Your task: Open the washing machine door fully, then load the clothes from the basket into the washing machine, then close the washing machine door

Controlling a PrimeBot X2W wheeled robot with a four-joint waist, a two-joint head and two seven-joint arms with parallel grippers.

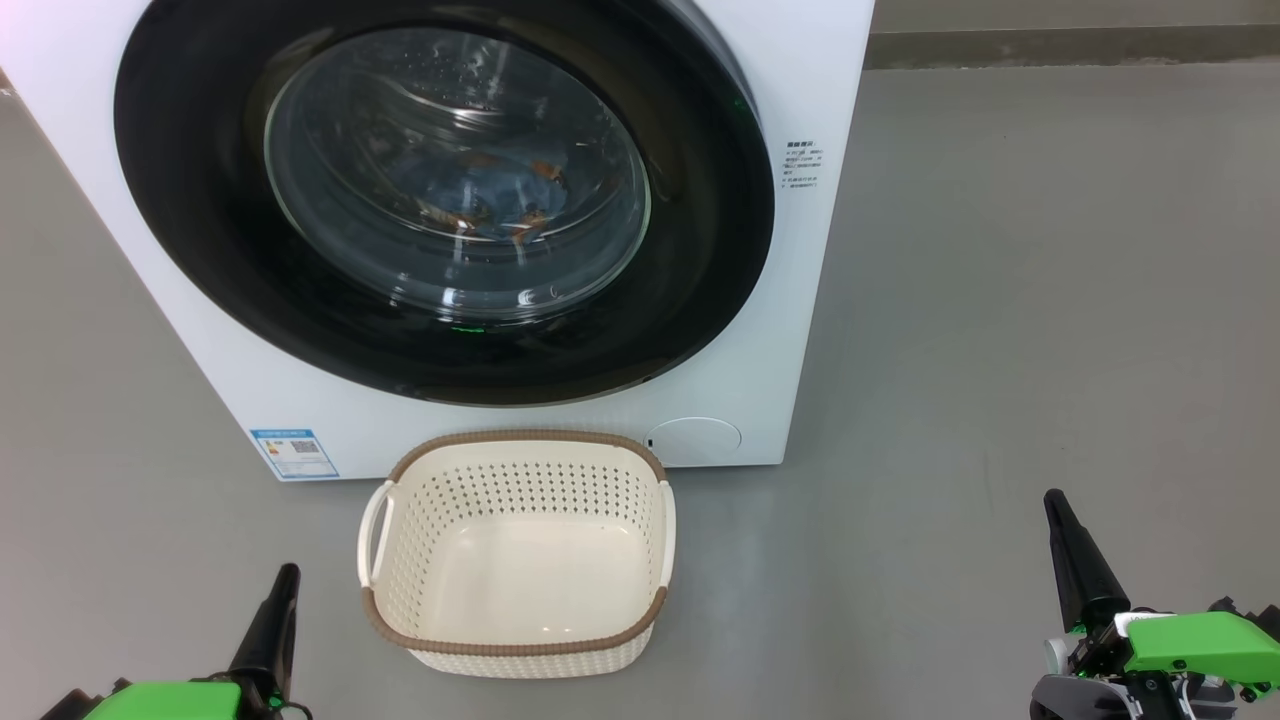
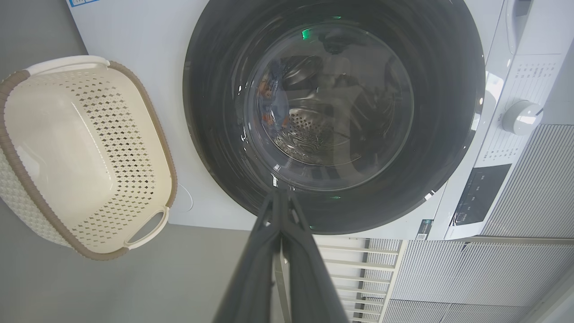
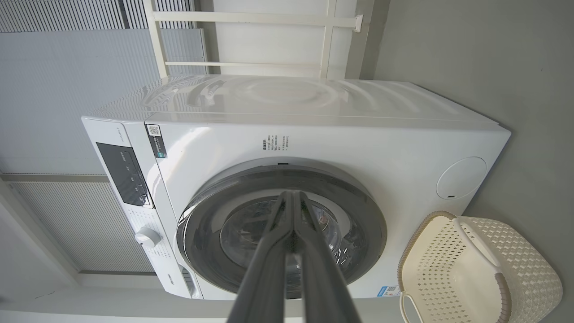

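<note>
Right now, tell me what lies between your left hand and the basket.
Only bare grey floor, per the head view; the shut left hand sits apart from the empty basket.

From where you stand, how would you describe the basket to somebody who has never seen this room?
Start at the big white washing machine with the round black door. On the grey floor right in front of it stands the basket. Nothing else there is cream plastic with holed sides, a brown rim and two handles; it is empty.
</note>
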